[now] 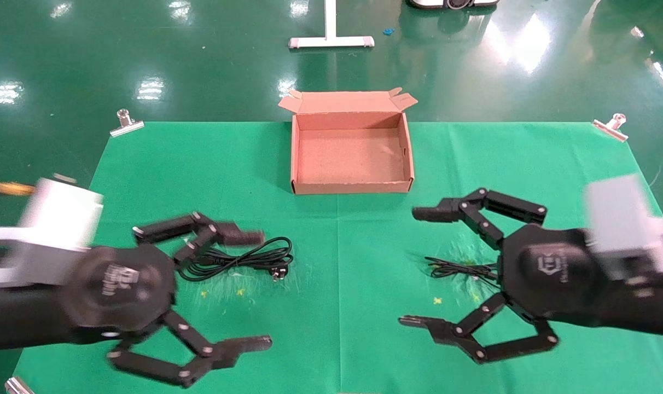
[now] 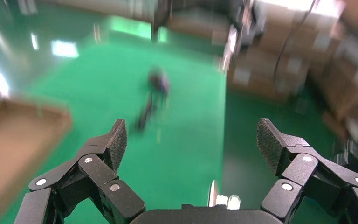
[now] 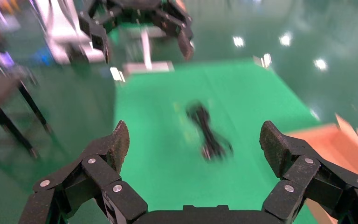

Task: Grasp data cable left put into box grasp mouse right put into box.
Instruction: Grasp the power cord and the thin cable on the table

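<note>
Right hand (image 3: 193, 140) spread wide above a blurred black cord (image 3: 207, 130).

The worktop (image 1: 162, 164) is covered in matt green cloth, creased along fold lines. The box (image 1: 351, 186) is made of brown corrugated cardboard, rough and dull inside. The floor (image 1: 200, 60) is finished in high-gloss green, with lamp reflections noted. Shiny metal clips (image 1: 126, 123) are seen at the cloth corners. The left pincer (image 2: 191, 140) and right pincer (image 3: 193, 142) are of matt black plastic; fingertip pads (image 2: 266, 140) are finely textured.
</note>
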Controlling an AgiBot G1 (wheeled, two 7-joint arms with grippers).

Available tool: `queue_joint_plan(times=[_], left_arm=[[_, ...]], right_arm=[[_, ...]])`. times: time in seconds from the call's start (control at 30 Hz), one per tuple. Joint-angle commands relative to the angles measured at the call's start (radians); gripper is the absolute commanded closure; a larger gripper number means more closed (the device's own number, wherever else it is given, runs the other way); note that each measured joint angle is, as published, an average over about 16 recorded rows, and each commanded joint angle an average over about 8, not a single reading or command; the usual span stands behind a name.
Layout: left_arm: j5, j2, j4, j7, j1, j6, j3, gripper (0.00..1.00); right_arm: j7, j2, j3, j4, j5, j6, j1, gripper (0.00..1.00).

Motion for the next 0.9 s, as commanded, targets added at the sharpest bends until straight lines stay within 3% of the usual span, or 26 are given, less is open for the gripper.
queue_joint_plan(times=[0.03,0.23,0.43,0.9], left_arm=[[0.101,-0.002,-0.018,-0.037,-0.041,-0.004,0.042,0.0],[0.449,0.089,-0.024,-0.157,-0.196,0.009,0.186,0.0],[0.69,0.171,-0.023,-0.263,-0.241,-0.057,0.266,0.0],[0.91,0.285,-0.018,-0.329,-0.242,-0.16,0.332,0.0]], right_arm=[[-0.017,0.012,-0.01,0.018,-0.059,0.022,0.0,0.0],[-0.005,0.017,-0.031,0.019,-0.131,0.069,-0.021,0.0],[0.005,0.025,-0.034,0.02,-0.143,0.094,-0.048,0.0],[0.002,0.065,-0.011,0.018,-0.115,0.107,-0.093,0.0]])
